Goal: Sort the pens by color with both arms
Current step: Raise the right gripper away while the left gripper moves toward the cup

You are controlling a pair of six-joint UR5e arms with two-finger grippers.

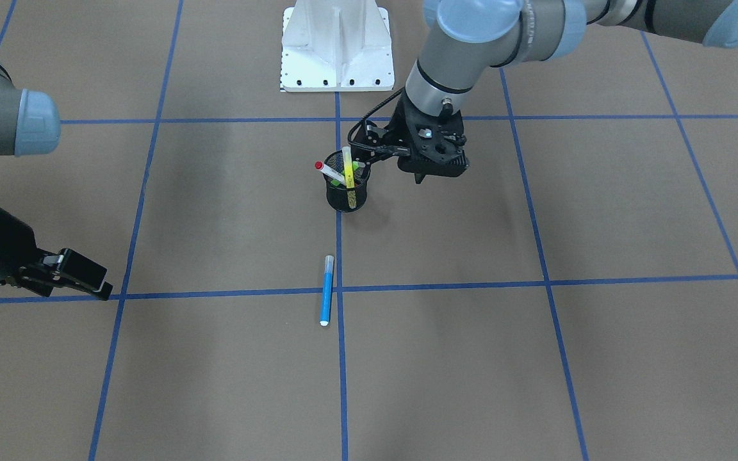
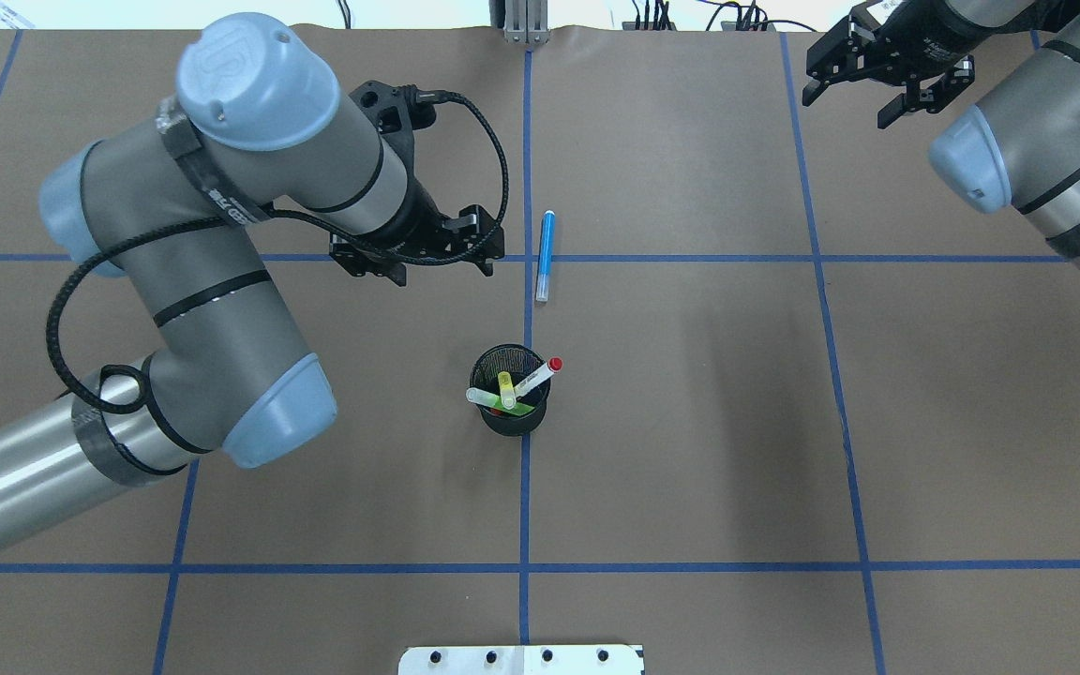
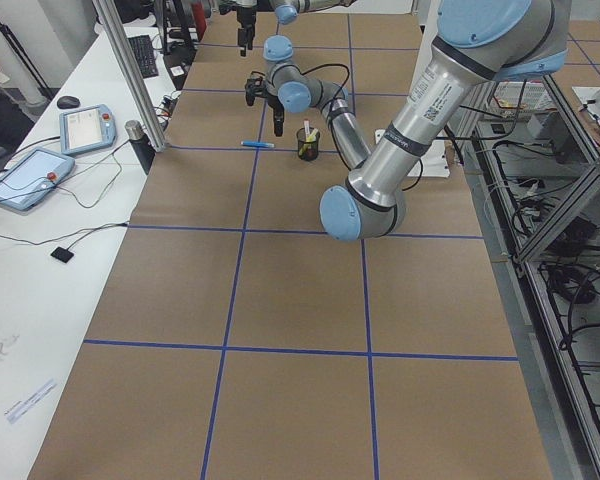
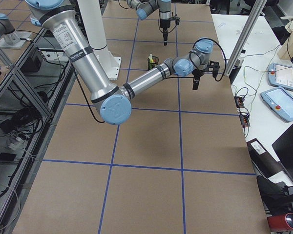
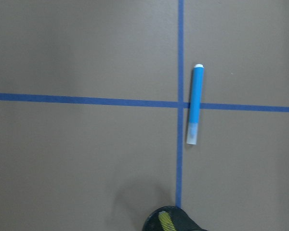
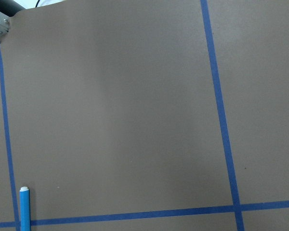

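On the tabletop (image 2: 690,422), blue pen (image 2: 546,255) lies flat across a blue tape line, apart from the black mesh cup (image 2: 509,405). Cup holds the yellow pen (image 2: 506,388), lime green pen (image 2: 493,401) and red-capped white pen (image 2: 538,376), all leaning. Left pincer (image 1: 419,179) hangs beside the cup; its jaws are wide open. Right pincer (image 2: 863,103) spread, empty, well apart.
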